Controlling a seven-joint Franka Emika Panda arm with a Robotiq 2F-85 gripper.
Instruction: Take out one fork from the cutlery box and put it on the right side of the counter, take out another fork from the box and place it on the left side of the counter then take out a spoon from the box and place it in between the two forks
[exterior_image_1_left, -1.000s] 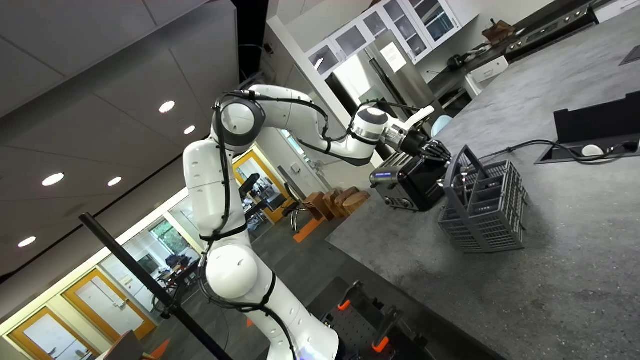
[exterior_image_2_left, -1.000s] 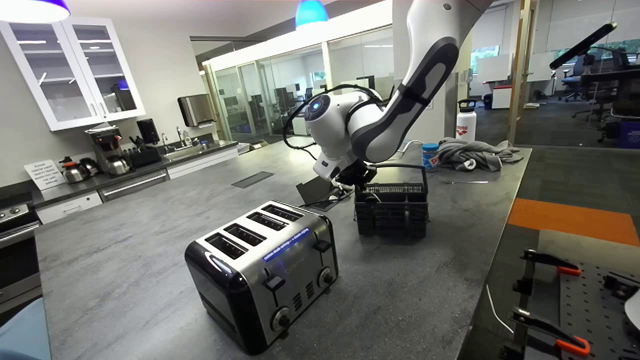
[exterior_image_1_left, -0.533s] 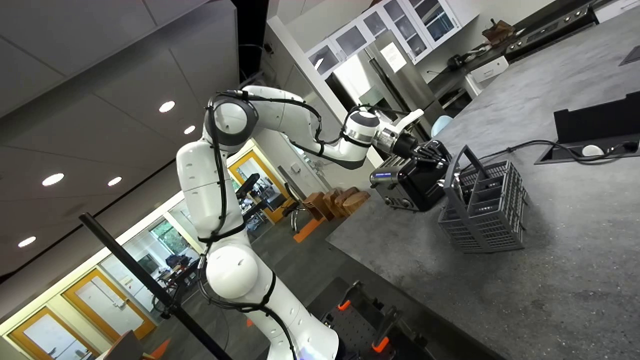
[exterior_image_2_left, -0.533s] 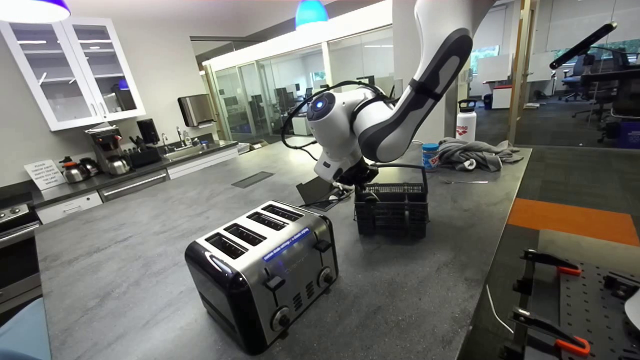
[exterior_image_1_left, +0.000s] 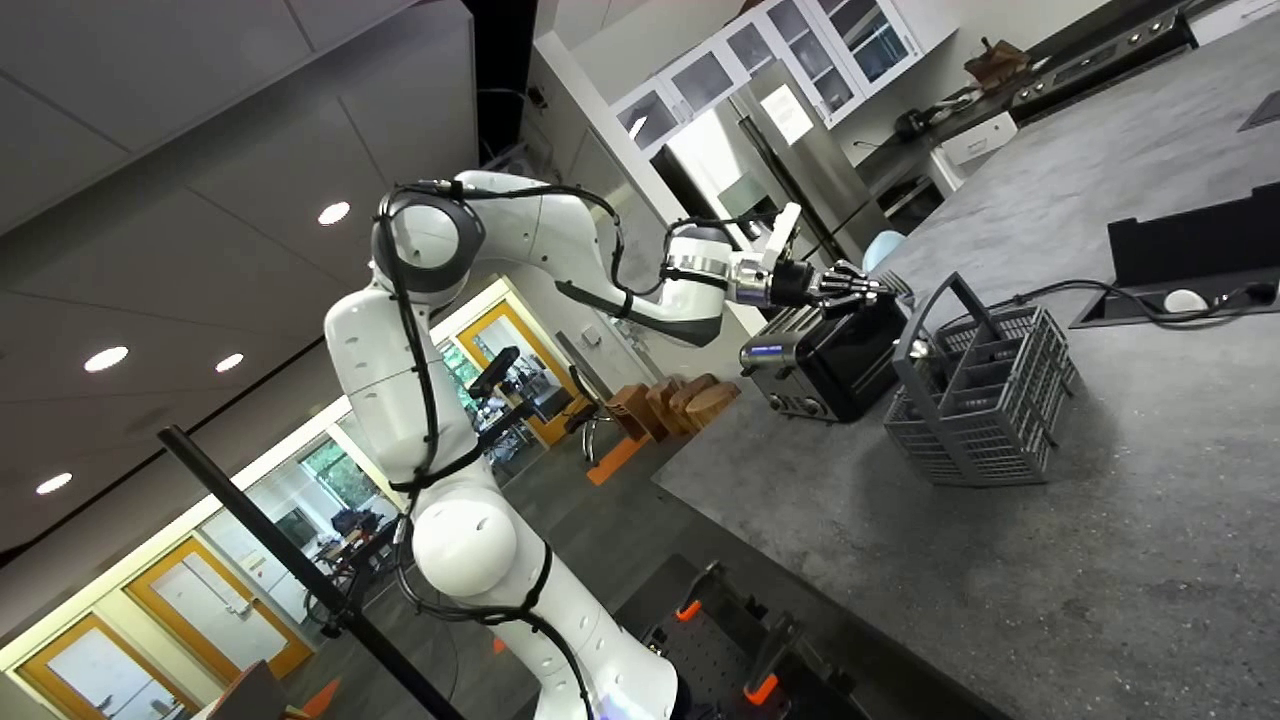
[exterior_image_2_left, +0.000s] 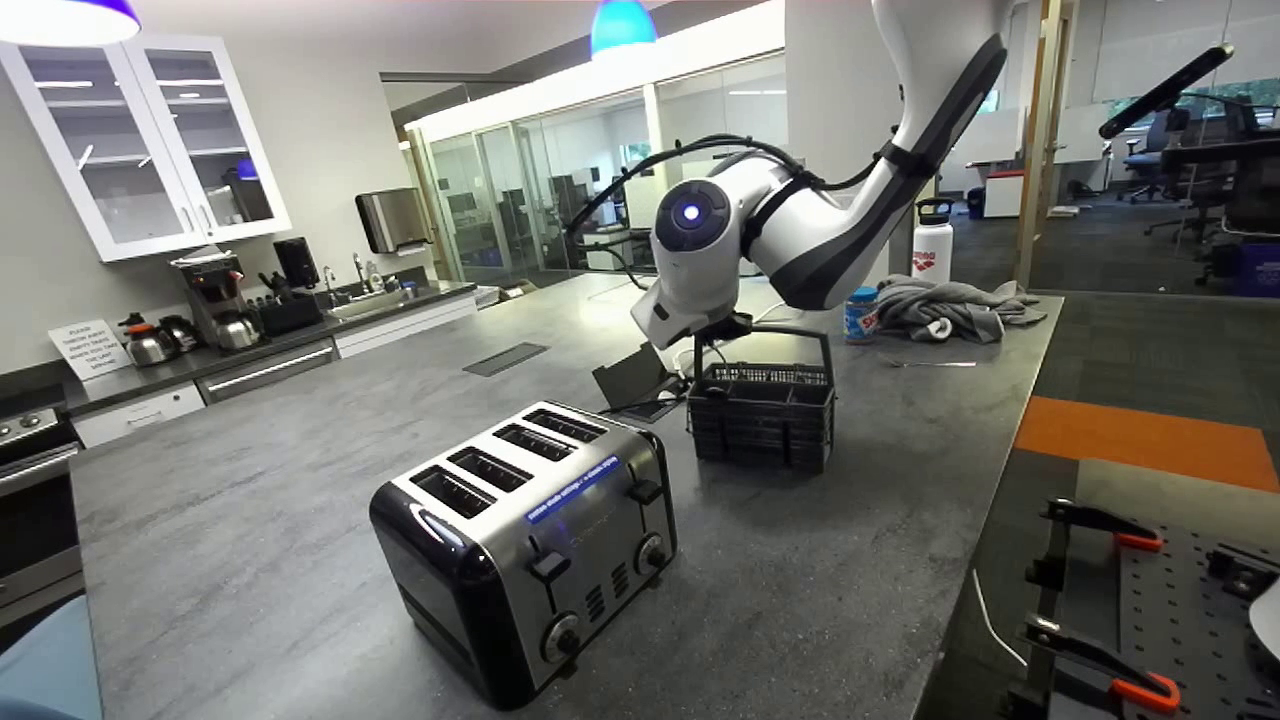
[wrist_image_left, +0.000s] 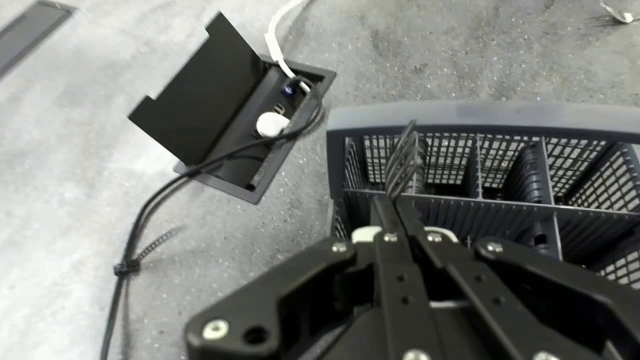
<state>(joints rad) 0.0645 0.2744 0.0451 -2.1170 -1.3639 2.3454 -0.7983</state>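
The dark grey cutlery box (exterior_image_1_left: 975, 435) stands on the grey counter (exterior_image_1_left: 1150, 560); it also shows in an exterior view (exterior_image_2_left: 762, 435). In the wrist view, my gripper (wrist_image_left: 395, 200) is shut on a fork (wrist_image_left: 401, 162), whose tines stick out past the fingertips over the box's compartments. The fork's handle is hidden behind the gripper. In an exterior view the gripper (exterior_image_1_left: 876, 288) is above the box by its handle, with the tines (exterior_image_1_left: 897, 286) showing. A shiny utensil end (exterior_image_1_left: 920, 348) shows in the box; I cannot tell its kind. No spoon shows clearly.
A toaster (exterior_image_2_left: 540, 550) stands near the box. An open outlet hatch (wrist_image_left: 200, 95) with cables lies beside the box. A thin silver utensil (exterior_image_2_left: 935, 364) lies on the counter, near a blue-lidded jar (exterior_image_2_left: 860, 315) and a grey cloth (exterior_image_2_left: 950, 310).
The arm has drawn back and the hand has swung to a more level angle. The fork's tines now show at the fingertips. The cutlery box has shifted and turned slightly.
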